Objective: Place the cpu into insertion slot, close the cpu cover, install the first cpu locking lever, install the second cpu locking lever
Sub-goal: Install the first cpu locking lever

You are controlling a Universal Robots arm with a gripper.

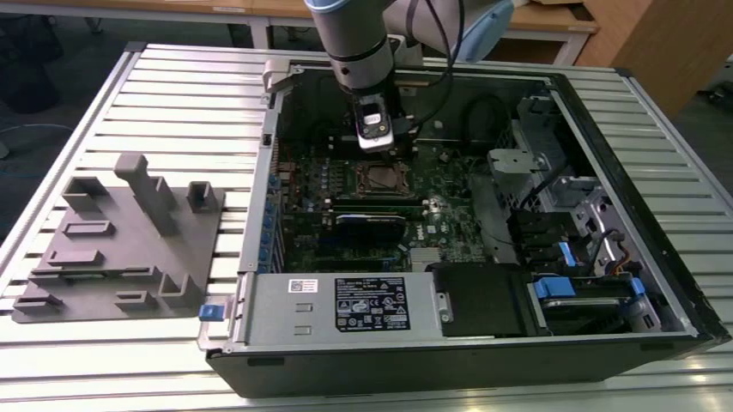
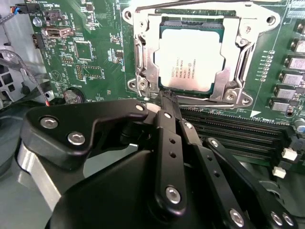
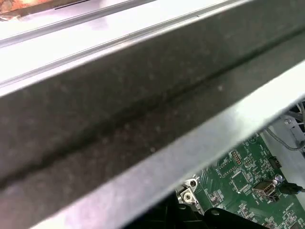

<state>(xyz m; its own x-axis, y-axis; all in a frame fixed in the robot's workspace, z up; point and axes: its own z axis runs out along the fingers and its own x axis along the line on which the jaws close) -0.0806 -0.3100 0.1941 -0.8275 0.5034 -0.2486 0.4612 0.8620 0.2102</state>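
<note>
The arm (image 1: 355, 39) comes down steeply from the far side of the scene, its grey wrist section close to upright and leaning slightly toward the exterior view's right. A black cable loops beside it. At its lower end hangs the gripper (image 1: 380, 148), pointing downward. In the second wrist view the gripper (image 2: 167, 98) shows as black linkage bars with silver bolts, and its two jaws are drawn together to a narrow tip with no gap between them.
</note>
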